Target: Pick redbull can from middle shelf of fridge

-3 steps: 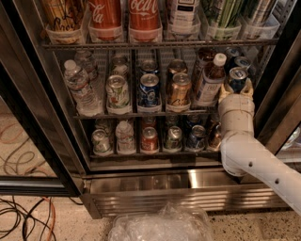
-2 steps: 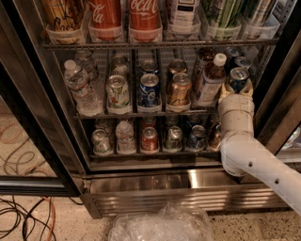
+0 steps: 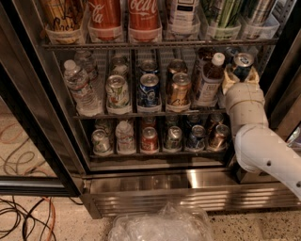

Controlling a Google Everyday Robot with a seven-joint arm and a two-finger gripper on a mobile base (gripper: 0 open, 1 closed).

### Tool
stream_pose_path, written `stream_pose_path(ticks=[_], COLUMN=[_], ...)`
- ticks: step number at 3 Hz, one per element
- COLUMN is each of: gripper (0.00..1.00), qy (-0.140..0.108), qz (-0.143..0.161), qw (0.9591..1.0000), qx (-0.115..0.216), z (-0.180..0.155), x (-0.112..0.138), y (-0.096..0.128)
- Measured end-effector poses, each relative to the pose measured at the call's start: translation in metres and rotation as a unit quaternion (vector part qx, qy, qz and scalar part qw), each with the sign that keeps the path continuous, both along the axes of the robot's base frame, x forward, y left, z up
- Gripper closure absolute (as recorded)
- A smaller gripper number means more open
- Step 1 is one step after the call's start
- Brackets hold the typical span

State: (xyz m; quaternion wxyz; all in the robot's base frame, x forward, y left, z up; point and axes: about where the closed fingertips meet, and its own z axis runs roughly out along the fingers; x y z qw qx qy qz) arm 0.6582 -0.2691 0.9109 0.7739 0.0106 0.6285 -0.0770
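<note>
The redbull can [image 3: 243,63], slim with a shiny silver lid, is at the right end of the middle shelf [image 3: 141,114] of the fridge [image 3: 188,181]. My gripper [image 3: 241,75] is shut on it, with a tan finger on each side, and holds it slightly raised above the rack. My white arm [image 3: 263,150] reaches in from the lower right. The can's lower body is hidden by the fingers and wrist.
A white-capped bottle [image 3: 210,82] stands just left of the gripper, then a copper-gold can [image 3: 179,90], a blue can [image 3: 148,90] and water bottles [image 3: 80,87]. Coca-Cola cans [image 3: 143,14] stand above and short cans [image 3: 149,140] below. Crinkled plastic [image 3: 160,226] and cables [image 3: 23,221] lie on the floor.
The gripper and the redbull can have moved up and slightly right together. The white-capped bottle has shifted slightly; the other bottles and cans have not moved.
</note>
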Motion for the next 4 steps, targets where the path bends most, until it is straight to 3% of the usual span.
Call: stream_pose_path(ticks=[1,2,3,4], gripper=[1.00,1.00,1.00,1.00], qy=[0.014,0.072,0.149,0.196], qz=[0.049,0.079,0.101,0.132], qw=[0.9987,0.9941,0.9834,0.9717], qx=[-0.010,-0.018,-0.022,-0.007], z=[0.022,0.014,-0.012,-0.029], x=[-0.017,-0.047,-0.078,-0.108], y=[0.013,0.007,-0.006,-0.016])
